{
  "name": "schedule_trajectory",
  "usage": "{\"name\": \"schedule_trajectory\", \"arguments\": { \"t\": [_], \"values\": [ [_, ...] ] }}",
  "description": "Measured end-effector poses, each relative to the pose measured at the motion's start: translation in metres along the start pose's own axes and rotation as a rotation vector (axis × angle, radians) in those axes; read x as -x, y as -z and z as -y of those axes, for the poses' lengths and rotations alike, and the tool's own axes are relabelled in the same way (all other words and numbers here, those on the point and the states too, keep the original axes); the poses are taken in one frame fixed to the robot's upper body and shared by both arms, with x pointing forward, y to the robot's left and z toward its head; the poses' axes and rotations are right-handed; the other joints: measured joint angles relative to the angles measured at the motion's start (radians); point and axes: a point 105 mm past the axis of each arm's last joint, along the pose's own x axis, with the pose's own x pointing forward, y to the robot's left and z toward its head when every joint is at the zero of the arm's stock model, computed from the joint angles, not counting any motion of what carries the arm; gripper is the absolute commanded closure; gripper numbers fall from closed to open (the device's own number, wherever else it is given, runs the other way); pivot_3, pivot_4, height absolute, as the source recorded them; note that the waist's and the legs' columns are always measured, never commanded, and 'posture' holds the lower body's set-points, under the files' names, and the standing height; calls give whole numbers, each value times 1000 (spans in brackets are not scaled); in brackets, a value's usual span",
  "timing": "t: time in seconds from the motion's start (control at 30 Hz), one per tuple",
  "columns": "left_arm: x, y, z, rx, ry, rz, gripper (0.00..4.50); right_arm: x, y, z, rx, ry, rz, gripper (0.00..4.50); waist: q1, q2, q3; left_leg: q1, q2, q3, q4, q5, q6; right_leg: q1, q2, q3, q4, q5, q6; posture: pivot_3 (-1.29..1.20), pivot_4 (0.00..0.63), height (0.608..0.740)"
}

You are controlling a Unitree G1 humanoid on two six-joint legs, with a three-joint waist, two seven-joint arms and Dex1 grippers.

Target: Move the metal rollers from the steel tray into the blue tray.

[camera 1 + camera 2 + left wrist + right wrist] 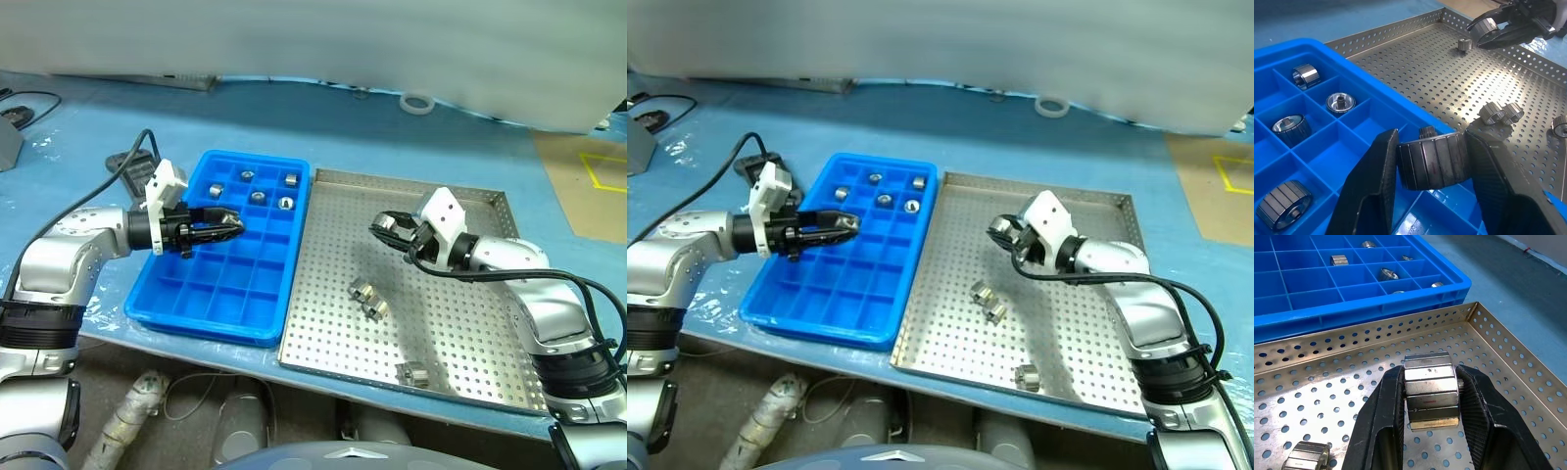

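Left gripper [231, 225]: I see it clamped on one roller [1433, 160], fingers [1371, 186] pressing both sides, hanging over the blue tray [171, 306].
Right gripper [384, 225]: clamped on a second roller [1430, 390], held above the far part of the steel tray [470, 382], near its far rim.
Blue tray: below and around my left gripper; its compartments are open squares; it lies just beside the steel tray, on the left gripper's side.
Rollers in blue tray: five at the far end, each in its own compartment, beyond the left gripper's tip: [216, 189], [246, 176], [291, 179], [258, 197], [285, 204].
Steel tray: under my right gripper, perforated floor, low rim.
Rollers loose on steel tray: a pair touching each other [360, 291] [375, 309], nearer me than the right gripper; one more [412, 373] alone by the near rim, well apart from the pair.
Tape ring [417, 102]: white, on the table cover [88, 117] beyond the steel tray, well apart from both grippers.
Cable [118, 174]: black, running on the cover behind the left gripper.
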Motion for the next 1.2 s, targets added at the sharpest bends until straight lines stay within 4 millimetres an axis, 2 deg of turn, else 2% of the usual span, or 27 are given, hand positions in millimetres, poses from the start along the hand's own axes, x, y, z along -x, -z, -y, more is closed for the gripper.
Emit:
{"name": "schedule_trajectory", "arguments": {
  "t": [0.07, 0.17, 0.3, 0.43, 0.6, 0.97, 1.2],
  "values": [
    [2, -5, -5, -16, -57, 38, 2713, -3, -3, 2, -3, 0, 15, 3277, -2, 0, 0, 2, 0, 0, 0, 0, 0, 1, 0, 0, 1, 0, 0, -63, 150, 740],
    [2, 1, -29, 12, -245, 108, 2713, -8, -7, 6, -1, 14, 40, 3277, -1, 0, 0, 2, 0, 0, 0, 1, -2, 1, 0, 0, 1, 0, 0, -60, 150, 740],
    [8, 33, -51, 61, -462, 76, 2713, -13, -8, 5, 5, 20, 53, 3277, -1, -1, -1, 0, 0, -1, 0, 2, -1, 0, 0, 0, 1, 0, 0, -56, 150, 740],
    [25, 70, -55, 125, -587, 19, 2713, -13, -1, 10, 16, 46, 31, 3277, -2, -3, -1, -1, 0, -1, 0, 1, -1, -2, 1, -1, 0, 0, 0, -39, 150, 740],
    [27, 73, -59, 134, -648, 30, 2713, -16, -1, 9, 22, 36, 36, 3277, 9, -3, -1, 0, 0, -1, 0, 1, 1, 0, 0, -1, 1, 0, 0, -34, 150, 740],
    [26, 76, -59, 149, -662, 24, 2713, -17, 3, 8, 33, 31, 25, 3277, 4, -3, -1, 0, 0, -1, 0, 2, 0, 0, 1, -1, 1, 0, 0, -35, 150, 740],
    [43, 67, -59, 156, -602, 49, 2713, -17, 4, 9, 38, 34, 22, 3277, 4, -3, -1, 0, 0, -1, 0, 2, 0, 0, 1, -1, 1, 0, 0, -41, 150, 740]
  ]
}}
